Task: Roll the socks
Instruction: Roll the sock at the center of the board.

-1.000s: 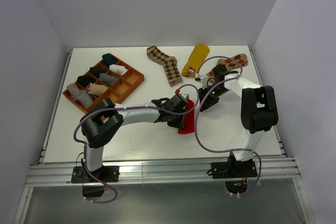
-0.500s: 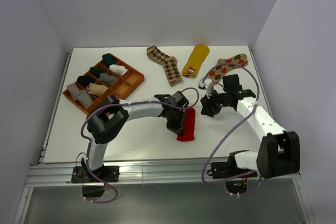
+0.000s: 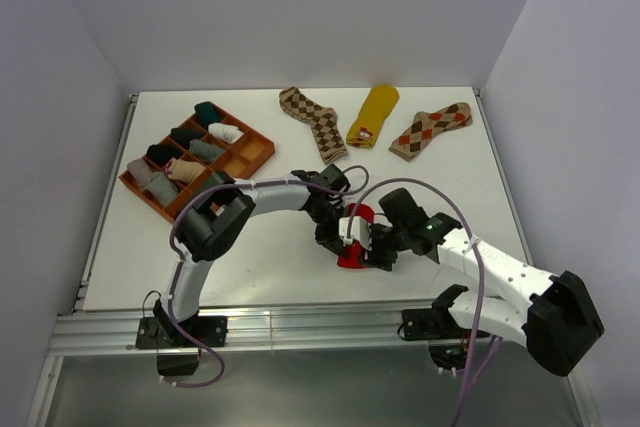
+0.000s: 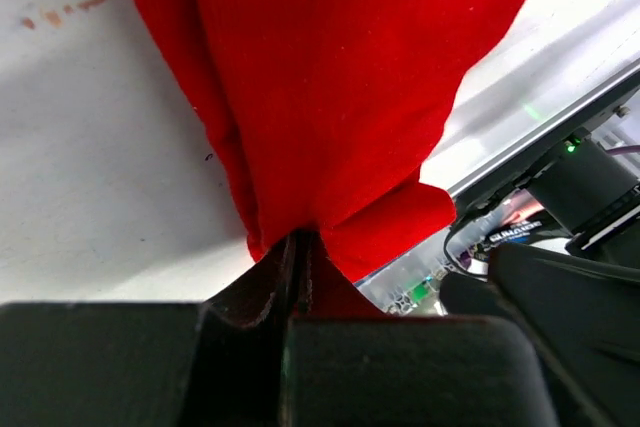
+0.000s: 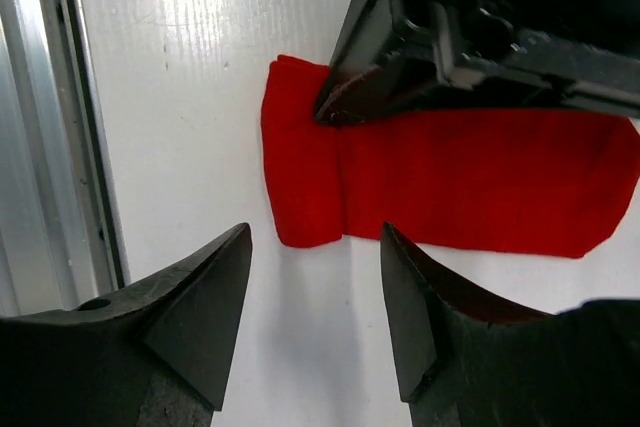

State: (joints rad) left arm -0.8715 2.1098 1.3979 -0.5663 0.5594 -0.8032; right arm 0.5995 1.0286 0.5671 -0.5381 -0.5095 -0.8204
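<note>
From above, the left pincer [image 3: 338, 237] and the right pincer [image 3: 379, 249] come together over the red sock [image 3: 349, 261], which lies on the table [image 3: 250, 267] directly under them. Well beyond both pincers, along the far edge, three socks lie flat and unrolled: a brown argyle sock [image 3: 316, 123], the mustard sock [image 3: 373, 114] and a second argyle sock [image 3: 432, 129]. Off to the far left of the left pincer, the orange tray [image 3: 268, 149] holds bundles in several compartments. They look like socks already rolled, though they are too small to be sure.

In the left wrist view, the left pincer [image 4: 300, 252] is closed tight, with a fold of the red sock [image 4: 330, 77] nipped between its fingers. The rest of the cloth spreads out flat ahead of the tips.

In the right wrist view, the right pincer [image 5: 315, 312] stands wide open with nothing between its fingers. Its tips are apart from the red sock [image 5: 450, 187], which lies just ahead of them. The left pincer [image 5: 338, 109] pins the sock near its end toward the table's front edge.

By my reading, the task is partly done. The red sock is gripped but not yet rolled, and the three flat socks are untouched.
</note>
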